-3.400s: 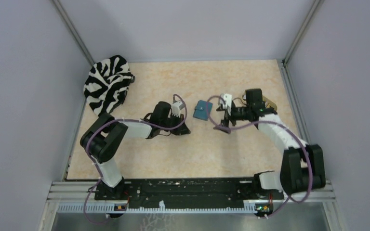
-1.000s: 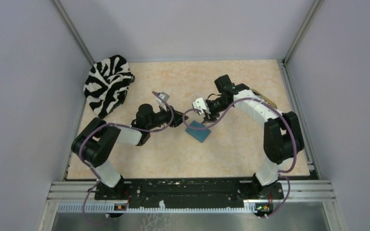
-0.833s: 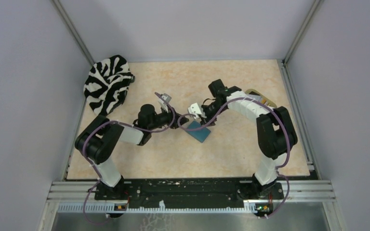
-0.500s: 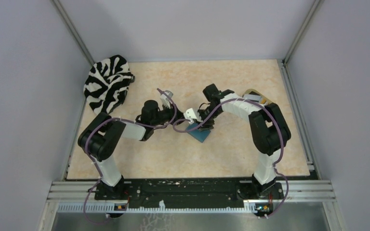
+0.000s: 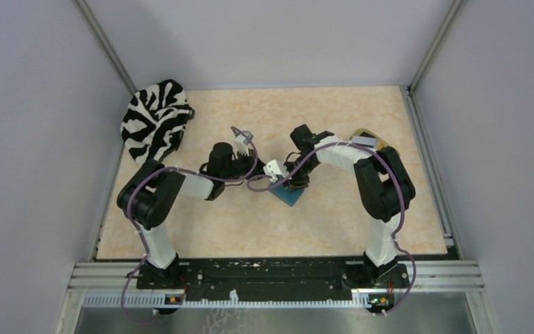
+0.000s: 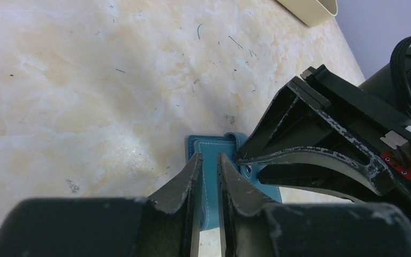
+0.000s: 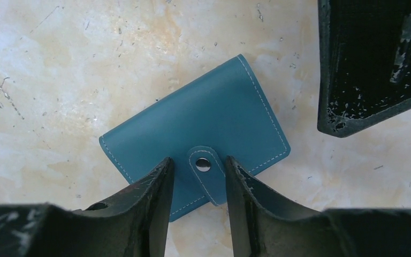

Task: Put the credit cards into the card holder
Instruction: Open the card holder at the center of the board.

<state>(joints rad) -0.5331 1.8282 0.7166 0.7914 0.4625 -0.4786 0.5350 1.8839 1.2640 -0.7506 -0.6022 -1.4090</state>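
Card holder (image 7: 192,123) mostly hidden from above; teal, folded shut, tab (image 7: 206,179) snapped. Right gripper (image 7: 198,164) straddles the tab, slightly spread; left gripper (image 6: 208,158) nearly pinched, can't tell if it's gripping.

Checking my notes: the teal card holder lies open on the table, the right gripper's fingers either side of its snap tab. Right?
No: the card holder lies closed, as the right wrist view shows; the right gripper does straddle its snap tab.
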